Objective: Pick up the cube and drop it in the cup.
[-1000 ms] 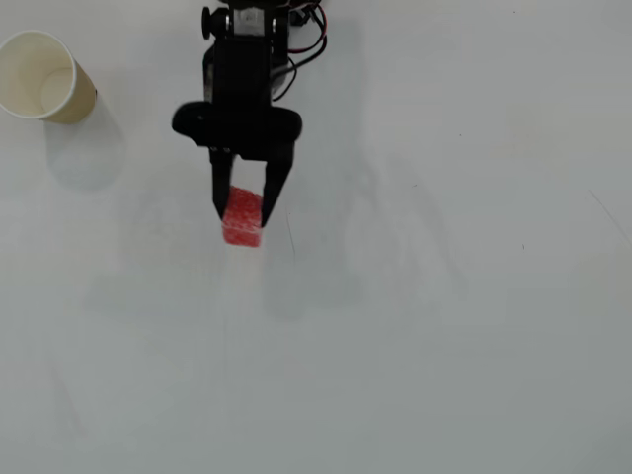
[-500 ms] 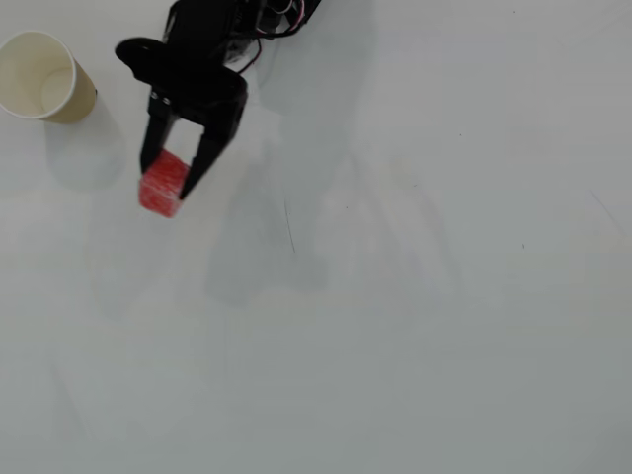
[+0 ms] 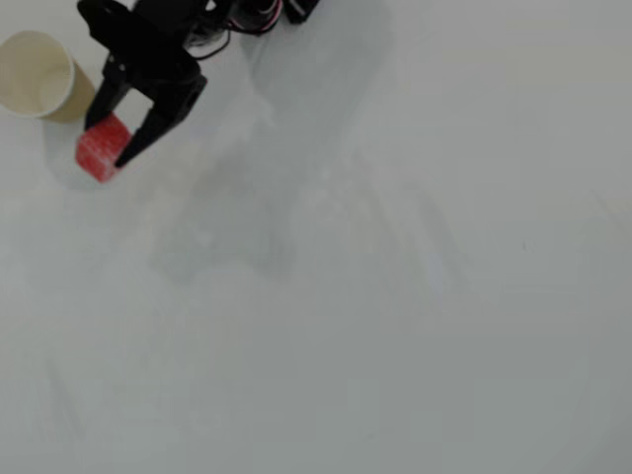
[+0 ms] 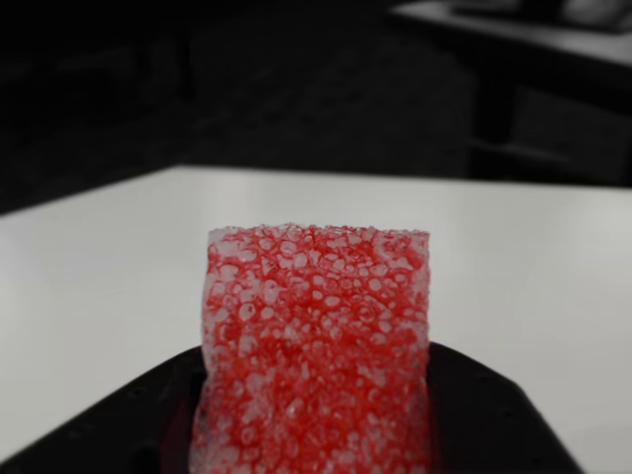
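At the upper left of the overhead view, the black gripper is clenched on the cube, one finger on its left flank and the other on its right, the red block pinched between the tips. Just up and to the left of those tips sits the cup, cream inside, tan on its outer wall, mouth open to the camera; the cube is right beside the cup's lower right edge, outside the rim and not over the opening. Behind the gripper, red and black wires bunch at the top edge where the arm comes in. The table is a plain pale white sheet, bare apart from soft grey shadows spreading below and to the right of the arm. In the wrist view the cube fills the middle, spongy and speckled with white bubbles, seated in the dark gripper body, the white table running out beyond it to an edge. Past that edge the room is dark, with dim furniture barely readable at upper right.
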You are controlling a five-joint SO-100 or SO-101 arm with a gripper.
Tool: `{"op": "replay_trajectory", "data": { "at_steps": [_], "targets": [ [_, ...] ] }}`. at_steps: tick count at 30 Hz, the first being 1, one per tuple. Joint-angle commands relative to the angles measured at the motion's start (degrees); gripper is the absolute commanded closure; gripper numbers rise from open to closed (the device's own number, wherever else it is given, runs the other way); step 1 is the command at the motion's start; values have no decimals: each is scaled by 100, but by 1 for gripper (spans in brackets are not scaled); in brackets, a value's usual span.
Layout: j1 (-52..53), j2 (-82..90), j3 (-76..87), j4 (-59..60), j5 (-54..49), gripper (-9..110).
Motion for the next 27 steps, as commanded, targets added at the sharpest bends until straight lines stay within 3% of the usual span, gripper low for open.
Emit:
{"op": "replay_trajectory", "data": {
  "at_steps": [1, 27],
  "targets": [
    [396, 202, -492, 62, -53, 100],
    [2092, 483, -536, 439, 18, 101]
  ]
}}
